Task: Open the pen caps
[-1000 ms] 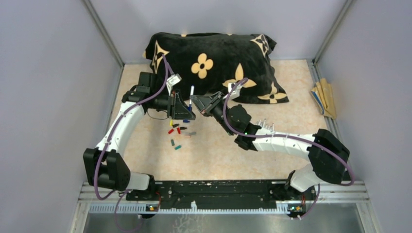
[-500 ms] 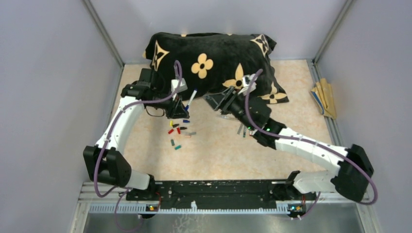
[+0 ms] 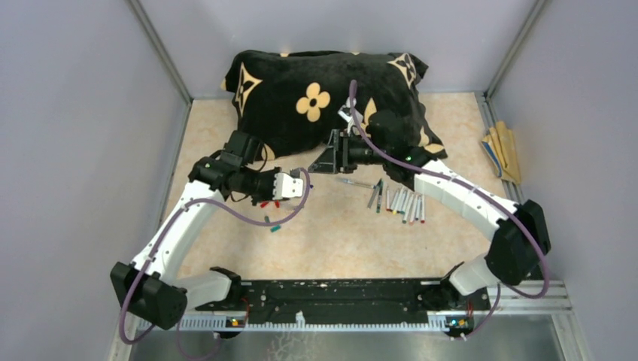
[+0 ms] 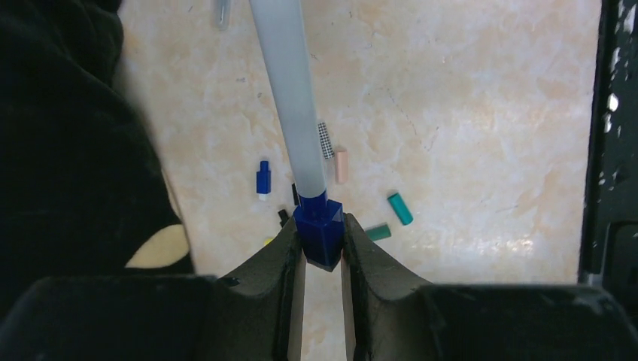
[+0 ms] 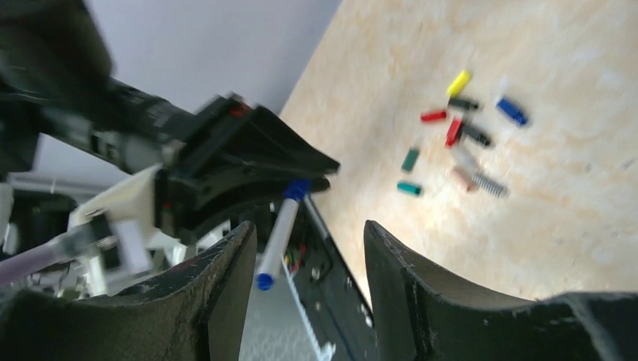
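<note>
Blue-ended pen (image 4: 290,98) is gripped by left hand (image 4: 322,232); right hand (image 5: 308,232) is held open; caps (image 5: 454,131) are scattered on table (image 4: 466,113).

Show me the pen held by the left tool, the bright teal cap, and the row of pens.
pen (image 4: 290,90), left wrist view, on its grey barrel.
bright teal cap (image 4: 399,208), left wrist view, on its middle.
row of pens (image 3: 405,202), top external view, on a middle pen.
</note>
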Action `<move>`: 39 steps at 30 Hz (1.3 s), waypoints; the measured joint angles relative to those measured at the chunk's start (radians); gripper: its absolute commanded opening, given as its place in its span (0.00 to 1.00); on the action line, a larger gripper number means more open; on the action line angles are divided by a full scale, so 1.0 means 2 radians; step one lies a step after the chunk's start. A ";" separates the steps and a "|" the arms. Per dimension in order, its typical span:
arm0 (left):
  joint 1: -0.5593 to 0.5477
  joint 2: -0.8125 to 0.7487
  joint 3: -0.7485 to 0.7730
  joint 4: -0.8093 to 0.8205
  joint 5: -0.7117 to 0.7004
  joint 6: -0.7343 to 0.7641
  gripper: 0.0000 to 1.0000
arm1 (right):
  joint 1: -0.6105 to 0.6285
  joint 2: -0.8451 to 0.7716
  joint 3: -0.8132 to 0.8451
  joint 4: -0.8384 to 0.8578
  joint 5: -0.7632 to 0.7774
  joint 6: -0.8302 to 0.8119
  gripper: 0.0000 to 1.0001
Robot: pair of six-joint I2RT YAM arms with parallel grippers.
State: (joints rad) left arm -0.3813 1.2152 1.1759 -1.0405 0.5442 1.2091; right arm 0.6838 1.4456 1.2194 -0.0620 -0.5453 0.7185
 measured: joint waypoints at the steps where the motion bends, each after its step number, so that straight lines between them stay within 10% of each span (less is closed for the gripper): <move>1: -0.007 -0.010 -0.004 -0.003 -0.010 0.017 0.09 | 0.000 0.009 0.002 -0.010 -0.020 -0.007 0.54; 14: -0.062 -0.025 -0.034 -0.004 -0.105 0.092 0.05 | 0.036 0.066 0.007 -0.039 -0.138 -0.028 0.52; 33: -0.085 -0.020 -0.033 0.006 -0.128 0.092 0.05 | 0.060 0.120 0.007 -0.007 -0.166 -0.010 0.14; 39: -0.085 -0.023 -0.025 -0.003 -0.127 0.089 0.51 | 0.059 0.121 0.006 -0.016 -0.155 -0.015 0.00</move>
State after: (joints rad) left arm -0.5522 1.1702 1.1259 -1.0458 0.2901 1.3861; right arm 0.8021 1.6878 1.2304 -0.0940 -0.8551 0.6891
